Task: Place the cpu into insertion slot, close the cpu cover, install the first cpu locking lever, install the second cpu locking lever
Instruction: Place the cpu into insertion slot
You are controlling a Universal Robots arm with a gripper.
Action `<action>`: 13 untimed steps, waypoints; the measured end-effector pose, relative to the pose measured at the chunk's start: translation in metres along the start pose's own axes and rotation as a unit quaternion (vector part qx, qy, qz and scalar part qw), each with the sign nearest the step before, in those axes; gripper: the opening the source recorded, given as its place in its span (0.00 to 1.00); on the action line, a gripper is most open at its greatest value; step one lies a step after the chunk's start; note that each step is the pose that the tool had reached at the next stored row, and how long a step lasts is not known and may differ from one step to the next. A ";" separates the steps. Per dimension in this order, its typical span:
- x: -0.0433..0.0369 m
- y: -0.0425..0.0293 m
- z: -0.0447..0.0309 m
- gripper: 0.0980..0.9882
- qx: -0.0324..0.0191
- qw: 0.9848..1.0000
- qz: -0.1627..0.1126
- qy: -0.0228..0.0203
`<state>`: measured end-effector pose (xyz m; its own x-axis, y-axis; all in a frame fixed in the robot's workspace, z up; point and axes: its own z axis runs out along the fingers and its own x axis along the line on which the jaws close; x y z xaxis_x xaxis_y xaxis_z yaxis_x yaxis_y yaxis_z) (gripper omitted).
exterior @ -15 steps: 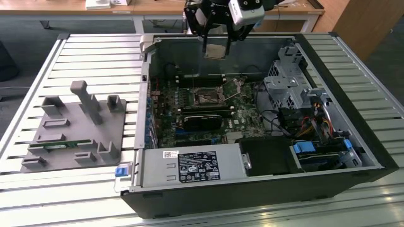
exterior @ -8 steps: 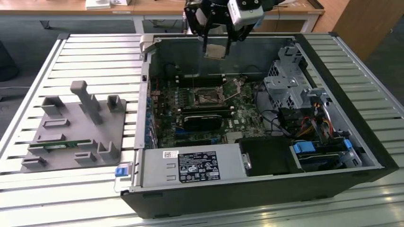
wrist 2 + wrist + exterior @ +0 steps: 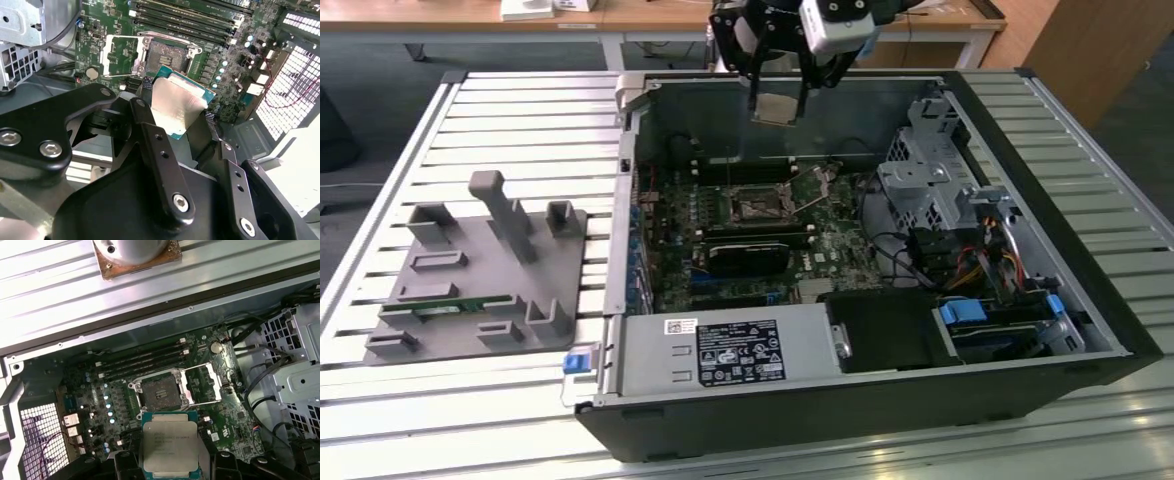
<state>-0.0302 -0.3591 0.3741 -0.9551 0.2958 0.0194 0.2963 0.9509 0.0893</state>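
Note:
My gripper (image 3: 781, 100) hangs over the open computer case, above its far wall, shut on the cpu (image 3: 777, 107). In both wrist views the cpu (image 3: 177, 107) (image 3: 169, 444) sits between the black fingers (image 3: 145, 117), silver-tan top showing, edged in green. Well below it on the motherboard lies the insertion slot (image 3: 758, 203) (image 3: 159, 391) (image 3: 166, 54), dark, square and uncovered. The cpu cover (image 3: 204, 385) (image 3: 119, 54) is swung open and lies beside the slot. A thin metal lever (image 3: 817, 196) stands up next to the slot.
A black heatsink block (image 3: 747, 258) sits just in front of the slot, a power supply (image 3: 720, 350) at the case's near wall. Drive cage (image 3: 927, 180) and cables (image 3: 961, 265) fill the exterior view's right. A grey fixture (image 3: 474, 270) rests on the slatted table (image 3: 520, 120).

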 end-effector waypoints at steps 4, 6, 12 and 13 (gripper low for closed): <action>0.0002 -0.0001 0.0001 0.48 0.000 1.000 0.008 -0.001; 0.0001 -0.0001 0.0001 0.48 0.000 1.000 0.012 -0.001; 0.0002 -0.0001 0.0003 0.48 0.000 1.000 0.023 -0.002; 0.0002 -0.0001 0.0003 0.48 0.000 1.000 0.025 -0.002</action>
<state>-0.0304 -0.3591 0.3737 -0.9392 0.3429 0.0193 0.3432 0.9350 0.0893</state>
